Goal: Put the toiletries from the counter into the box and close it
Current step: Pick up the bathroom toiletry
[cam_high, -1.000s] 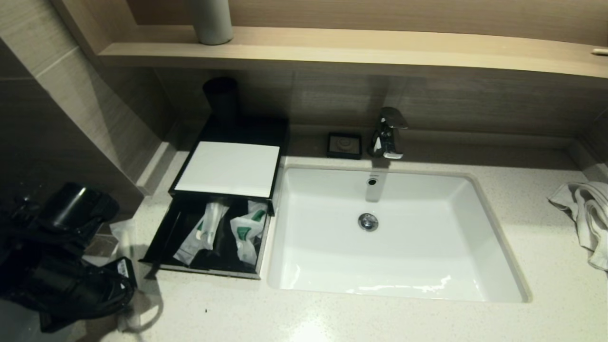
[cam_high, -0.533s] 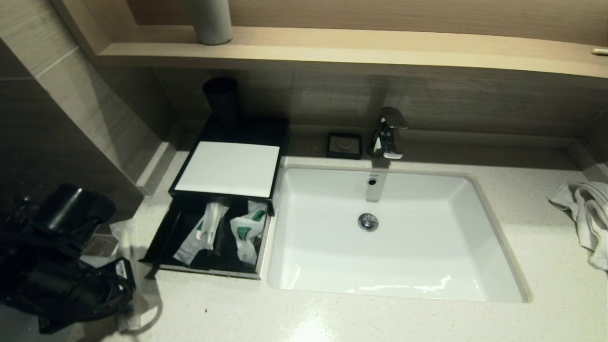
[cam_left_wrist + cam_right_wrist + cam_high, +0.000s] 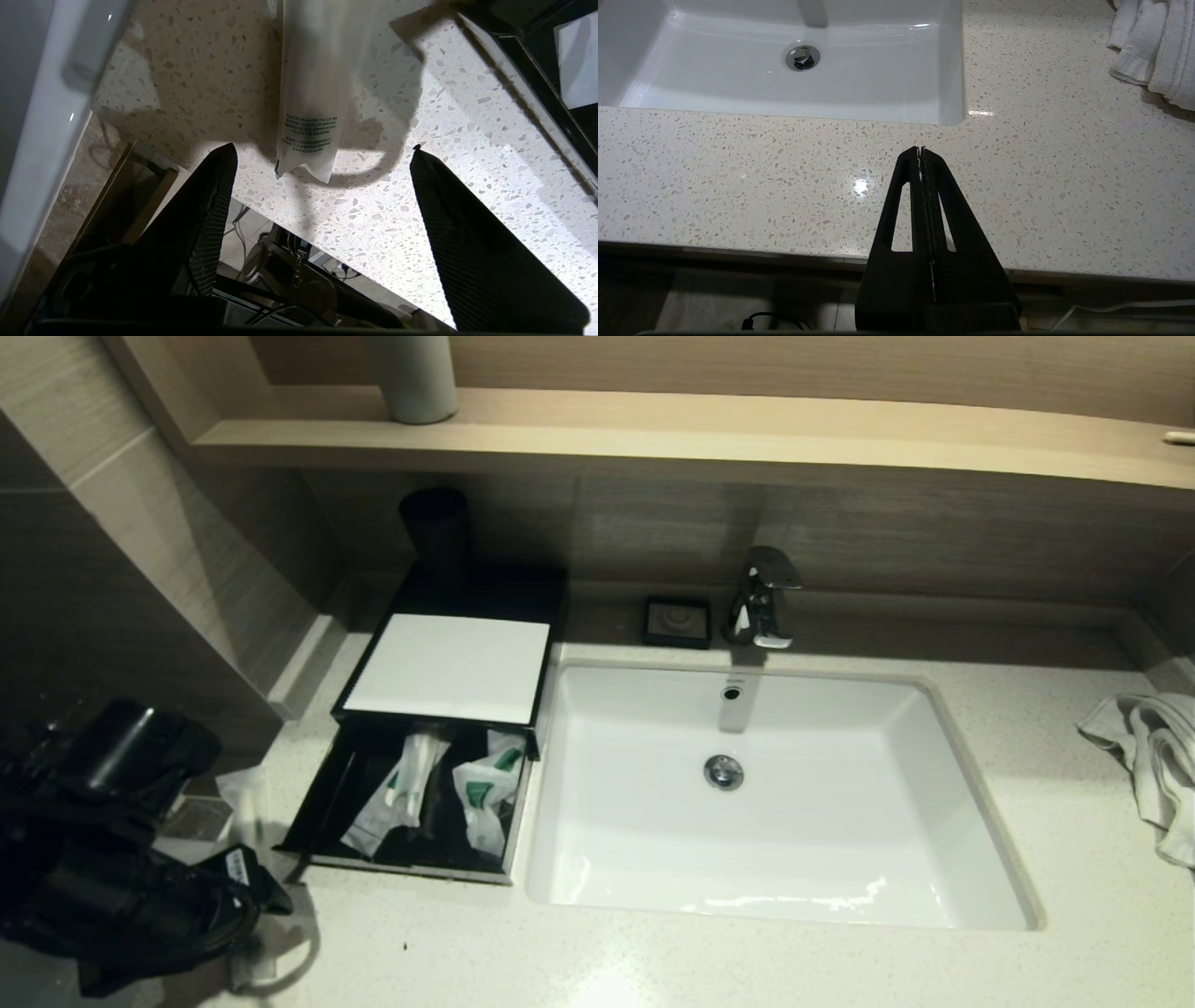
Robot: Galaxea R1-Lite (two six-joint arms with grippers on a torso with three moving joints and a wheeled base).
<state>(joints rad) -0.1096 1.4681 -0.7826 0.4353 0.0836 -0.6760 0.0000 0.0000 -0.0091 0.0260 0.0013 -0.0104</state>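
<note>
One long sachet [image 3: 310, 88] between spread left pincer [image 3: 322, 151] fingers, wrist-view only.

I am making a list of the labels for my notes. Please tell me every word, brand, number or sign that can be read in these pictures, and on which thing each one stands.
No text can be read well enough to quote.
Sachet on the counter: several lines of small dark print near its end, too small to read.
Sachets in the drawer: green labels, no letters legible.
Left gripper: small white sticker, too small to read.
</note>
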